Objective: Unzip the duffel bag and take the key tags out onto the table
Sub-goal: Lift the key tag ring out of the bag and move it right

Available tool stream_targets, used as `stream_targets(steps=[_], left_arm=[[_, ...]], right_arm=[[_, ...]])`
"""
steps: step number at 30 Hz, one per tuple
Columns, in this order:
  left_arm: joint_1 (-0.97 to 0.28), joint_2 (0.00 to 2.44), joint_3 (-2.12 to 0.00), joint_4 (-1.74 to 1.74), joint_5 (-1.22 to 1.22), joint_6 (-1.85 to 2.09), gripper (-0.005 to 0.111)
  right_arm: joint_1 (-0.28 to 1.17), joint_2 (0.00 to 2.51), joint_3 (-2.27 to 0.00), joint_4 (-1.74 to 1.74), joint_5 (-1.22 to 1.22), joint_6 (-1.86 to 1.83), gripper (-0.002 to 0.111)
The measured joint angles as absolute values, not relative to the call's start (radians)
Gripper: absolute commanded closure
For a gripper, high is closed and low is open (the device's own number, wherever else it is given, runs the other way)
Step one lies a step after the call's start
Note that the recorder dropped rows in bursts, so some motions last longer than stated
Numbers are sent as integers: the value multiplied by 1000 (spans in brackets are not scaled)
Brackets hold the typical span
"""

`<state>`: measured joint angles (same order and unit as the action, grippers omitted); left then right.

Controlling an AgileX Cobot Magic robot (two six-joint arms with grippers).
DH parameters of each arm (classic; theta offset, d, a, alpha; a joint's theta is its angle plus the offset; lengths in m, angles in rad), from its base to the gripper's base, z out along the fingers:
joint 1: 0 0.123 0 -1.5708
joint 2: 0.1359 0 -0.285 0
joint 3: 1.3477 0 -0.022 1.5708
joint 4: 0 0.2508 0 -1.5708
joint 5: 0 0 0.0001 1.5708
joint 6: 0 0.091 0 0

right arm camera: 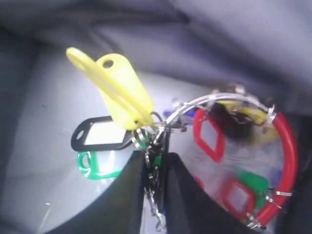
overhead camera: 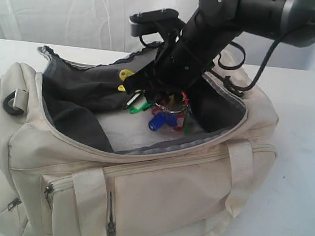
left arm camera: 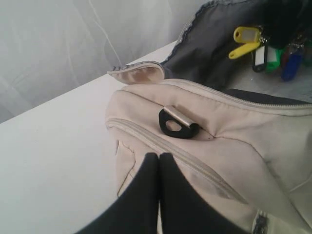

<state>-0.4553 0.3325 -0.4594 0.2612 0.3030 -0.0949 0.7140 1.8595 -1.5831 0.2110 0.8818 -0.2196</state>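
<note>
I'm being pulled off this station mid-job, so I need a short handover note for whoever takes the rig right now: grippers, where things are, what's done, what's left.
Left gripper: shut, holding nothing, held in the air away from the duffel bag.
Right gripper: down inside the bag, shut on the metal rings of the key tags.
Bag: on the table, main zipper open, grey lining exposed.
Done: unzipping; tags gripped.
Left: lift the bunch out through the opening, set it on the table, release.
</note>
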Motion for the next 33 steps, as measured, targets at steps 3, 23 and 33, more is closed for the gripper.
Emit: stream_targets(steps=[3,23,33], left_arm=[[-455,332,-459,261,303,-95,107],[-455,332,-459,261,307,-95,107],[-455,332,-459,261,310,-95,107]], right_arm=[[714,1810,-1583,207,880,-220,108],[714,1447,-1581,114,1049,-208,108],[714,1201,-1438,-36,1186,-114,108]])
